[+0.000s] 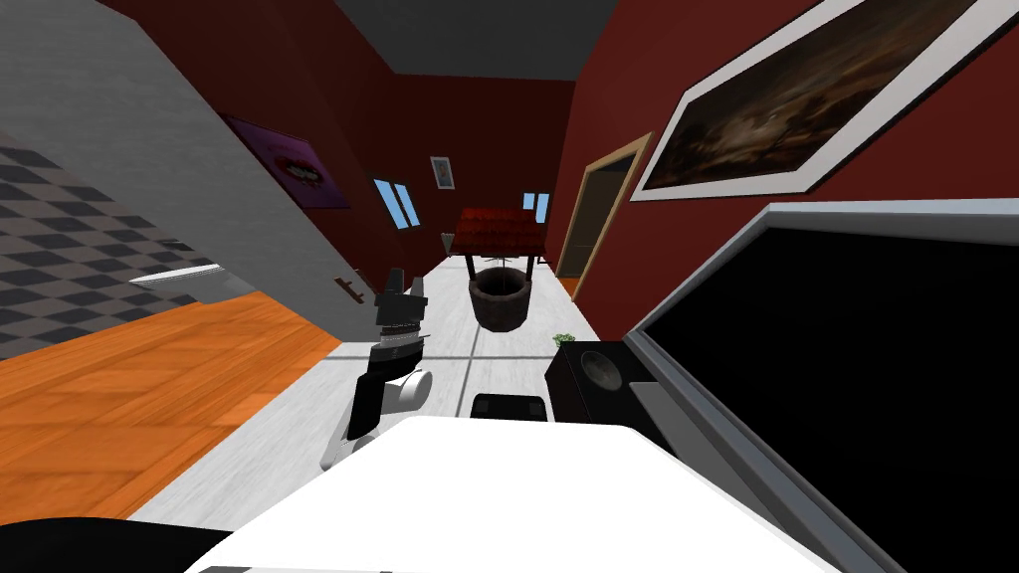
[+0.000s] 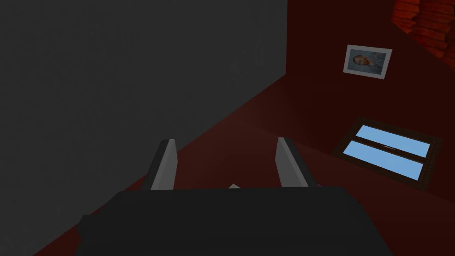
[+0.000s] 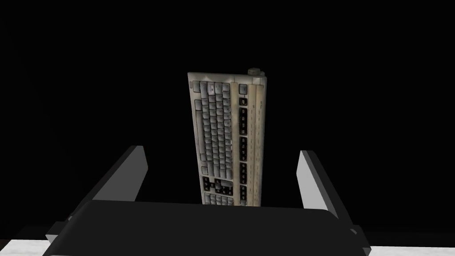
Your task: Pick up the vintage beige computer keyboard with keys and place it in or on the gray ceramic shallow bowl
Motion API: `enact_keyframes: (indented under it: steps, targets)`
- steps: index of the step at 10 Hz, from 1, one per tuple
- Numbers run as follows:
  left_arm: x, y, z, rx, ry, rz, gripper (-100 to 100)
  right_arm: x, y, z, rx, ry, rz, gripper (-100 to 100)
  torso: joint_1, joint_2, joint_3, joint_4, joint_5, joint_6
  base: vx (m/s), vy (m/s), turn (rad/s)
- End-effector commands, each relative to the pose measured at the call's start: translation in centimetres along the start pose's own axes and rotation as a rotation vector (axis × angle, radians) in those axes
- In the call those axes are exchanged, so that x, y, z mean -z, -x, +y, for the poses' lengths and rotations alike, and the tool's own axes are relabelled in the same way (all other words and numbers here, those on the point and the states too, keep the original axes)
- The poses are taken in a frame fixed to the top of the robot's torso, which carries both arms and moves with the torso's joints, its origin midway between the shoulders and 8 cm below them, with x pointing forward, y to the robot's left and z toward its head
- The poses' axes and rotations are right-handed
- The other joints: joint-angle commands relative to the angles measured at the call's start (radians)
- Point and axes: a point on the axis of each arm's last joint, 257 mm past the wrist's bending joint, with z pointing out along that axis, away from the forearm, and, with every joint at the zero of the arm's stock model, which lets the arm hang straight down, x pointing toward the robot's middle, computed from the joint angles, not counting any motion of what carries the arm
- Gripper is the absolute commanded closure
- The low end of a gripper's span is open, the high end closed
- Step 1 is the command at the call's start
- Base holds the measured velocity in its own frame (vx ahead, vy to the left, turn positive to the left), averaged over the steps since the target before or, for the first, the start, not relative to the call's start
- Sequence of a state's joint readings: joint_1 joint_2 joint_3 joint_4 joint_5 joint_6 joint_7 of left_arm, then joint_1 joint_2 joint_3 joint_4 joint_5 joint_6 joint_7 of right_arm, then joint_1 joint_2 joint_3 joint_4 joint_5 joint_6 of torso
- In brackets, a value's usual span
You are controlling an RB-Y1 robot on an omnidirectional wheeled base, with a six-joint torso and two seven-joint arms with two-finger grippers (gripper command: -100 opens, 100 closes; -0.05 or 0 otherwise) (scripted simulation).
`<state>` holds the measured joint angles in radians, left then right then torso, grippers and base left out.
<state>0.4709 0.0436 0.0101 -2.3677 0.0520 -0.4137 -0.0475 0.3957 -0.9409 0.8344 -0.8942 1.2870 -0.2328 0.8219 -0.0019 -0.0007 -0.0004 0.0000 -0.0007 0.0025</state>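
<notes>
The beige keyboard [image 3: 229, 142], with grey and dark keys and a small dark knob at its far corner, lies lengthwise ahead of my right gripper [image 3: 222, 153] on a flat black surface. The right gripper is open. Its two fingers stand wide on either side of the keyboard's near end and touch nothing. My left gripper [image 1: 406, 284] is raised in front of me over the white floor. It is open [image 2: 226, 146] and holds nothing.
A big black screen [image 1: 856, 398] in a grey frame stands close on my right, with a black speaker box [image 1: 587, 378] beside it. Down the white corridor stands a dark well [image 1: 498, 293] under a red roof. The orange floor [image 1: 119, 398] lies to the left.
</notes>
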Motion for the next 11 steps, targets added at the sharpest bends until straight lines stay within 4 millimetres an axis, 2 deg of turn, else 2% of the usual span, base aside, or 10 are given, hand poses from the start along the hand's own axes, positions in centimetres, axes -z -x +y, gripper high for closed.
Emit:
enact_keyframes:
  steps: [1,2,3,4,8,9,10,11]
  targets:
    - [0.0,0.0,0.0,0.000,0.000,0.000,0,-0.8,0.8,0.1,-0.014,-0.001,0.000,-100,0.000,0.000,0.000,0.000,0.000,0.000,-0.049,-0.051,0.096]
    - [0.0,0.0,0.0,0.000,0.000,0.000,0,-1.3,1.3,0.2,-0.023,-0.001,0.000,-100,-0.001,0.000,0.000,0.000,0.000,0.000,-0.049,-0.055,0.115]
    - [0.0,0.0,0.0,0.000,0.000,0.000,0,-1.1,1.0,0.0,-0.017,-0.001,0.000,-100,-0.001,0.000,0.000,0.000,0.000,0.000,-0.021,-0.024,0.025]
    - [0.0,0.0,0.0,0.000,0.000,0.000,0,-1.1,1.0,0.0,-0.018,-0.001,0.000,100,0.000,-0.001,0.000,0.000,0.000,0.000,0.000,0.000,0.000]
    - [0.0,0.0,0.0,0.000,0.000,0.000,0,-1.1,1.0,0.0,-0.018,-0.001,0.000,100,-0.004,-0.003,-0.002,-0.001,-0.004,0.000,0.000,0.000,0.000]
    - [0.0,0.0,0.0,0.000,0.000,0.000,0,-1.1,1.0,0.0,-0.018,-0.001,0.000,0,-0.004,-0.003,-0.002,-0.001,-0.004,0.000,0.000,0.000,0.000]
    - [0.0,0.0,0.0,0.000,0.000,0.000,0,-0.3,0.3,0.0,-0.005,0.000,0.001,100,-0.004,-0.003,-0.002,-0.001,-0.004,0.000,0.036,0.027,-0.143]
    - [0.0,0.0,0.0,0.000,0.000,0.000,0,-0.1,0.0,0.0,0.000,0.000,0.001,100,-0.003,-0.005,-0.003,-0.001,-0.003,0.001,0.056,0.046,-0.125]
